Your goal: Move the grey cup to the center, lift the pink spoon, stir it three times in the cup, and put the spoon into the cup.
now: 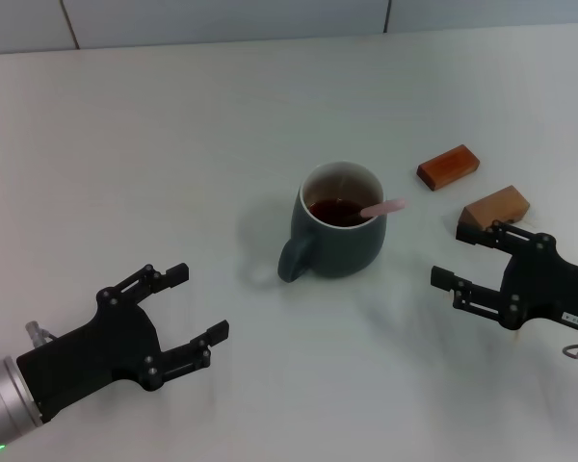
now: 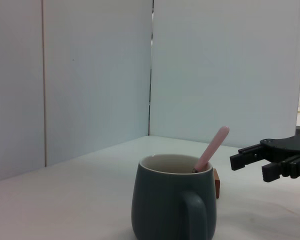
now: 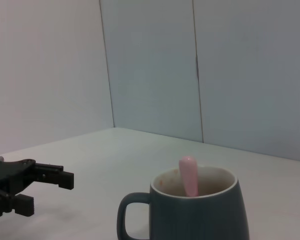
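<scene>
Nearest the viewer, the left gripper (image 1: 178, 313) rests low with jaws apart, holding nothing. Mid-table stands the grey cup (image 1: 337, 234), dark liquid inside; the pink spoon (image 1: 382, 206) leans on its rim, bowl submerged, so the task looks finished. Beside two brown wooden blocks (image 1: 448, 166), the right gripper (image 1: 467, 259) waits, jaws apart and clear.

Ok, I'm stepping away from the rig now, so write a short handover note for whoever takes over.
Left gripper: jaws open, holding nothing, on the near left of the table.
Right gripper: jaws open, holding nothing, right of the cup.
Grey cup: upright at the center, dark liquid inside.
Pink spoon: standing in the cup, handle leaning on the rim.
Done: cup centered, spoon in the cup.
Left: nothing visible.
</scene>
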Robot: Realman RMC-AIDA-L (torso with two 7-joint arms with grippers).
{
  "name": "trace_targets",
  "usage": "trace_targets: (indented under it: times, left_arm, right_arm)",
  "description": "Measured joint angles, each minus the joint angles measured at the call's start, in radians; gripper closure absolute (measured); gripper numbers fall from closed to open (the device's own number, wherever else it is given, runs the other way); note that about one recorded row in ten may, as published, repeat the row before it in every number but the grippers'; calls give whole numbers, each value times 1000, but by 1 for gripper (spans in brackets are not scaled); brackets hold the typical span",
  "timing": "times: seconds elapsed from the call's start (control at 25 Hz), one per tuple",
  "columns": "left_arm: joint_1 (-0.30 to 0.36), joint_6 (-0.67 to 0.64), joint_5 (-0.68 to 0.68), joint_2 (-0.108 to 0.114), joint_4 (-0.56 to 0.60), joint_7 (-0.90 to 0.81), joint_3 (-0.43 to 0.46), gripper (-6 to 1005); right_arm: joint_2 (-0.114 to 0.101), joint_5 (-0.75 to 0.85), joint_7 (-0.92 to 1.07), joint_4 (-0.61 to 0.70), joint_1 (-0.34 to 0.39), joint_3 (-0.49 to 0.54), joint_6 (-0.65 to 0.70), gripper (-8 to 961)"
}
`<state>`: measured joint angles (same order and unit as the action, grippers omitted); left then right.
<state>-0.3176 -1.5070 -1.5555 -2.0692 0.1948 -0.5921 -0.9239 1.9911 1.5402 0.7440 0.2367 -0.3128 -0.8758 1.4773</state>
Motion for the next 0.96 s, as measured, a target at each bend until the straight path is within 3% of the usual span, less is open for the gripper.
trace_targets:
  times: [0.96]
  left_arm:
    - [-5, -1, 0, -1, 0, 0, -10, 157]
  right_arm:
    - [9, 0, 0, 1, -6, -1, -1, 255]
